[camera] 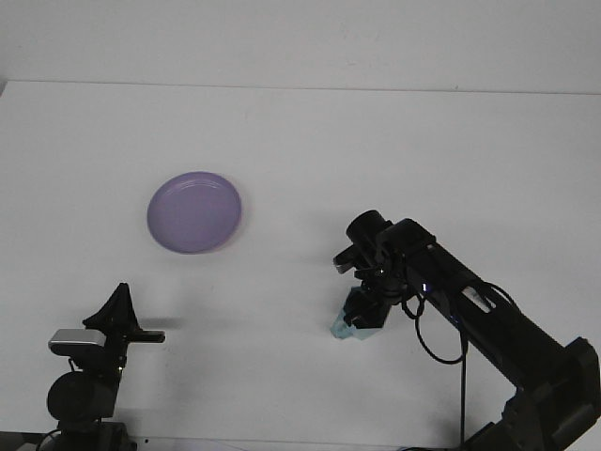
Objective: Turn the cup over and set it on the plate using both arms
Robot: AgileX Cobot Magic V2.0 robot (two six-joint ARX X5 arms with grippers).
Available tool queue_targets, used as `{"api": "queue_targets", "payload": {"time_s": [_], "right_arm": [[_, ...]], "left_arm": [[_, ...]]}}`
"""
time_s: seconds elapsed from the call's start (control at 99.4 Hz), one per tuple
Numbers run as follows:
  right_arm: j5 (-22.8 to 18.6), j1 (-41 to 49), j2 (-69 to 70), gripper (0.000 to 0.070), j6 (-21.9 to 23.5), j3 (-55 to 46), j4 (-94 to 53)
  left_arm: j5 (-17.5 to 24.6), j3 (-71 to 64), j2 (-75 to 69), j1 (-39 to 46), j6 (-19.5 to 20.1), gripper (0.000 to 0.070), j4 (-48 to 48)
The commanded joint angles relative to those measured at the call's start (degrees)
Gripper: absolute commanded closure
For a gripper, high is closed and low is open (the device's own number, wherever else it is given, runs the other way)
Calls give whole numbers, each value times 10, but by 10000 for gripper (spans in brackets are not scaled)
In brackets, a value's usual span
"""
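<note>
While the right arm reaches in from the lower right corner, its tool [360, 315] points down at the white surface [376, 141] and is closed around a small pale blue-green cup [349, 326], which sits low at the tip, at or just above the surface — contact with the surface cannot be told from this view. Only the lower edge of the cup shows; the dark fingers cover the rest, so which way its mouth faces is unclear. A black cable [441, 348] loops off the right arm behind the wrist. Well apart from the cup, up and to the left, lies a round purple plate [194, 212], flat on the surface with nothing on it. At the lower left the left arm is parked near the front edge, its tool [119, 315] seen nearly edge-on as a dark pointed shape above a grey block; whether its fingers are apart or together cannot be told. It holds nothing that can be seen, and it is well clear of both the plate and the cup.
</note>
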Motion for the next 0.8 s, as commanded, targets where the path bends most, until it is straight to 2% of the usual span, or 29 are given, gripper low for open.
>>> {"api": "queue_targets", "payload": {"time_s": [0.0,0.231,0.453,0.563,0.674,0.795], "right_arm": [[-1,-2,-11,270,-12,23,-6],[-12,-30,-118,271,-17,83,0],[-11,-89,-275,272,-9,49,129],[-11,-126,-379,277,7,-40,232],[-11,-156,-480,281,27,-153,321],[-10,-180,-584,289,39,-274,405]], "left_arm": [[3,-11,0,-1,-8,685,8],[6,-4,0,-1,-99,686,11],[54,36,3,-1,-173,687,2],[83,85,33,-2,-180,687,-40],[136,149,99,-2,-178,686,-85],[194,227,199,-13,-154,686,-122]]}}
